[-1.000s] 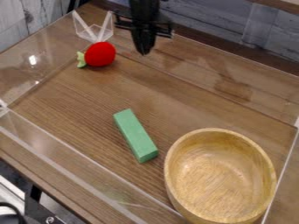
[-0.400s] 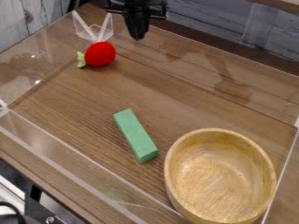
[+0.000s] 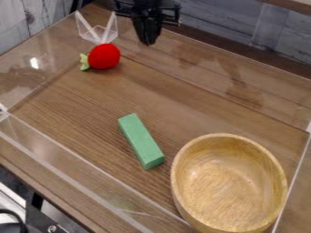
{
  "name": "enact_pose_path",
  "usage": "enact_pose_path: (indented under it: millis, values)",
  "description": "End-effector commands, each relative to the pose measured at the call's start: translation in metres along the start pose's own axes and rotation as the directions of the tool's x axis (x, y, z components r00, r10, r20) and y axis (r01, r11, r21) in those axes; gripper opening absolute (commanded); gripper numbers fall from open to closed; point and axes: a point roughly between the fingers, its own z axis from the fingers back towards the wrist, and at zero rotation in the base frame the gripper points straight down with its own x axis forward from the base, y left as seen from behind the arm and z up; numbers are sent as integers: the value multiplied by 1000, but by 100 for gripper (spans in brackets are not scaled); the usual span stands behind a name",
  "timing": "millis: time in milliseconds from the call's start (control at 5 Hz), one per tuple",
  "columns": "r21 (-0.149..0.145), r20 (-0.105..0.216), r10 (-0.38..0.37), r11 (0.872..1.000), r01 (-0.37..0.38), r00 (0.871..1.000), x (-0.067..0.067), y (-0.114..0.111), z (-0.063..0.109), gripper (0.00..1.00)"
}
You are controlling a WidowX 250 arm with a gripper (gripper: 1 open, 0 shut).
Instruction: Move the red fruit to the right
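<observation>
Wood-grained tabletop is seen from above, with a clear plastic piece near its far left part. On the left side of that surface the red fruit is found, its green leafy stem pointed toward the left edge. A green block is noted nearer the front, and a wooden bowl at the front right. The dark gripper is observed at the far edge, to the right of the fruit and apart from it. Whether its pincer is spread or closed cannot be told, the tips being too dark and small; no fruit is carried by it. The move to the right is judged not to be accomplished: approach, grasp or push, shift and release are all assessed as outstanding.
</observation>
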Motion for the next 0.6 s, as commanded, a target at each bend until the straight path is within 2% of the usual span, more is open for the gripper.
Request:
enact_pose_path:
  millis: [0,200,400]
  values:
    - [19,77,8,1000,-9,997,15,5,23,0]
    - [36,76,32,999,-34,997,21,18,19,100]
    - [42,71,21,999,-24,997,23,29,14,100]
